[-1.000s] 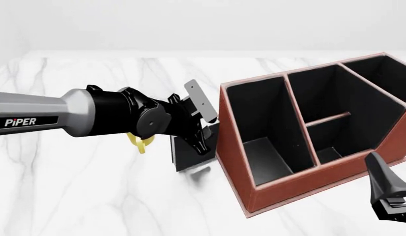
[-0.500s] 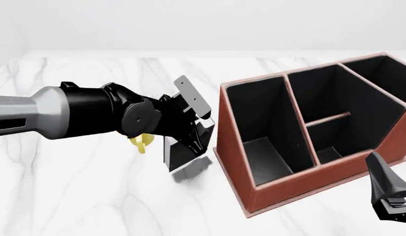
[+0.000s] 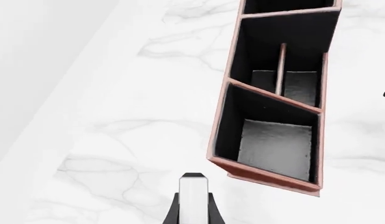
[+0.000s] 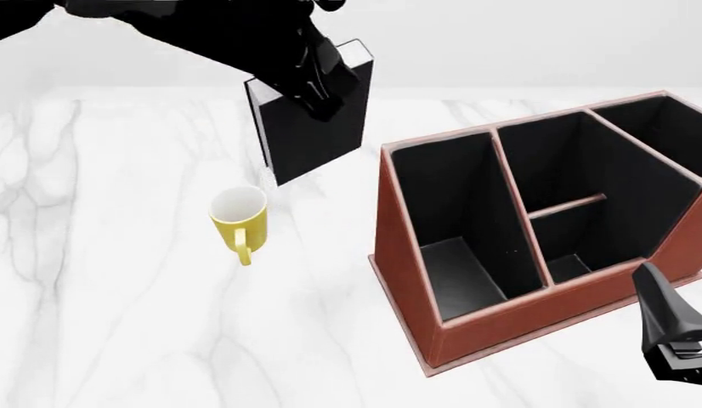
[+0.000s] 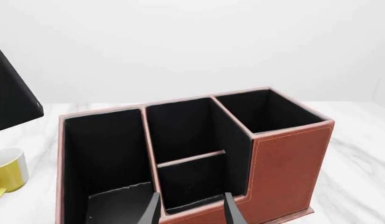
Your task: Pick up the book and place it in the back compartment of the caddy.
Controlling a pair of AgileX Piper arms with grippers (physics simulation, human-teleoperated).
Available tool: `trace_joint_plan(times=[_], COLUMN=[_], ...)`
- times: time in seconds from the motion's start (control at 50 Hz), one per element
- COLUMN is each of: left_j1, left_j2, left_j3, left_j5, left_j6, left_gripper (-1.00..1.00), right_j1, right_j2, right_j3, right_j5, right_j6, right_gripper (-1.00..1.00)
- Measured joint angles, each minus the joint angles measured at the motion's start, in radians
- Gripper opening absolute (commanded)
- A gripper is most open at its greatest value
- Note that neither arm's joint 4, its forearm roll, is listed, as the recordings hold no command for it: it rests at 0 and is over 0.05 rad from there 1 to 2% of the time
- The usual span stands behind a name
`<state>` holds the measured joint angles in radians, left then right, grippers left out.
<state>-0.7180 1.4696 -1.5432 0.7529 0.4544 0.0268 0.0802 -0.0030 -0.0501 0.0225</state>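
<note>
My left gripper [image 4: 319,95] is shut on the black book [image 4: 311,119] and holds it upright in the air, above the yellow mug [image 4: 240,218] and left of the caddy [image 4: 410,280]. In the left wrist view the book's white page edge [image 3: 194,198] shows between my fingers. The reddish-brown caddy has a long cell on its left and twin small cells split by a low divider [image 4: 567,204]. The back compartment [image 4: 570,265] is the twin cell by the lowest wall; it also shows in the right wrist view [image 5: 192,186] and the left wrist view [image 3: 301,86]. My right gripper [image 4: 674,336] is open and empty just outside that low wall.
The yellow mug stands upright on the white marble table [image 4: 124,323], left of the caddy. A further square cell [image 4: 657,127] lies at the caddy's far right end. The book's corner [image 5: 12,98] and the mug [image 5: 7,172] show in the right wrist view.
My left arm has lifted the book from the table beside the caddy up into the air. The mug, hidden behind the arm before, now shows. The right arm has not moved.
</note>
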Motion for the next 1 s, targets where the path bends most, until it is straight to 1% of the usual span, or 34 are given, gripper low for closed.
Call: trace_joint_plan(times=[0.12, 0.2, 0.3, 0.44, 0.64, 0.84, 1.0], left_j1=[-0.026, -0.118, -0.203, -0.286, -0.359, -0.406, -0.417], left_j2=[0.014, 0.091, 0.171, 0.244, 0.32, 0.386, 0.449], left_j3=[-0.191, -0.277, -0.333, -0.367, -0.374, -0.369, -0.38], left_j5=[0.084, -0.001, -0.088, -0.177, -0.285, -0.37, -0.422], left_j6=[0.013, -0.006, -0.017, -0.033, -0.057, -0.081, -0.094], left_gripper=[-1.0, -1.0, -1.0, -1.0, -1.0, -1.0, -1.0], right_j1=[0.0, 0.0, -0.001, -0.003, -0.005, -0.007, -0.008], right_j2=[-0.004, -0.006, -0.009, -0.014, -0.021, -0.023, -0.026], right_j3=[0.0, 0.0, 0.001, 0.001, 0.001, 0.001, 0.0], right_j5=[0.003, 0.005, 0.007, 0.012, 0.018, 0.021, 0.026], right_j6=[-0.001, -0.003, -0.005, -0.005, -0.006, -0.006, -0.007], right_gripper=[1.0, 1.0, 1.0, 1.0, 1.0, 1.0, 1.0])
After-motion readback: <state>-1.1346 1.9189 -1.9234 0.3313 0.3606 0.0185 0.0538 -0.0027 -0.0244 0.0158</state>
